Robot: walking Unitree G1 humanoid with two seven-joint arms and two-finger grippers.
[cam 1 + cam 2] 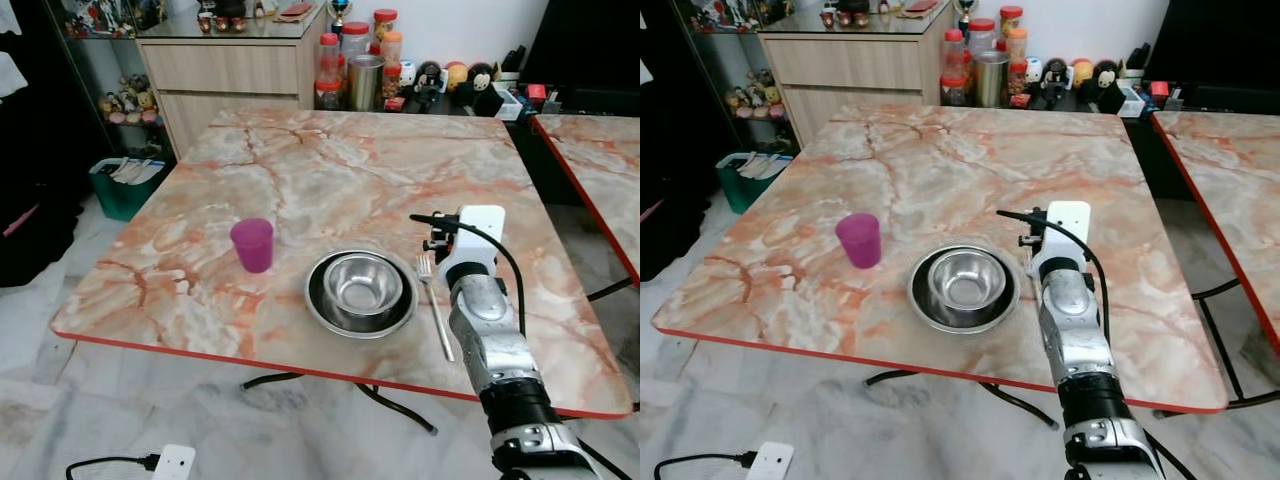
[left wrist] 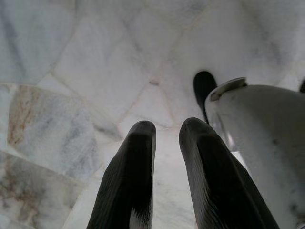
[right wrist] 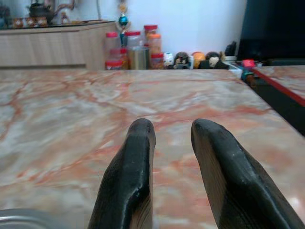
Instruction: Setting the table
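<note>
A marble-patterned table (image 1: 330, 170) with a red rim is carrying the setting near its front edge. A steel bowl (image 1: 362, 283) is sitting inside a steel plate (image 1: 318, 302). The right arm is reaching over the front edge, its right gripper (image 3: 170, 143) hovering above the tabletop with fingers parted and holding nothing. A purple cup (image 1: 252, 244) is standing upright toward the plate's left, apart from it. A fork (image 1: 434, 305) is lying just right of the plate. The left gripper (image 2: 167, 138) is hanging over the marble floor (image 2: 71, 71), fingers slightly apart, empty.

No readable text, labels or numbers; jar (image 1: 355, 40) labels too small to read.
</note>
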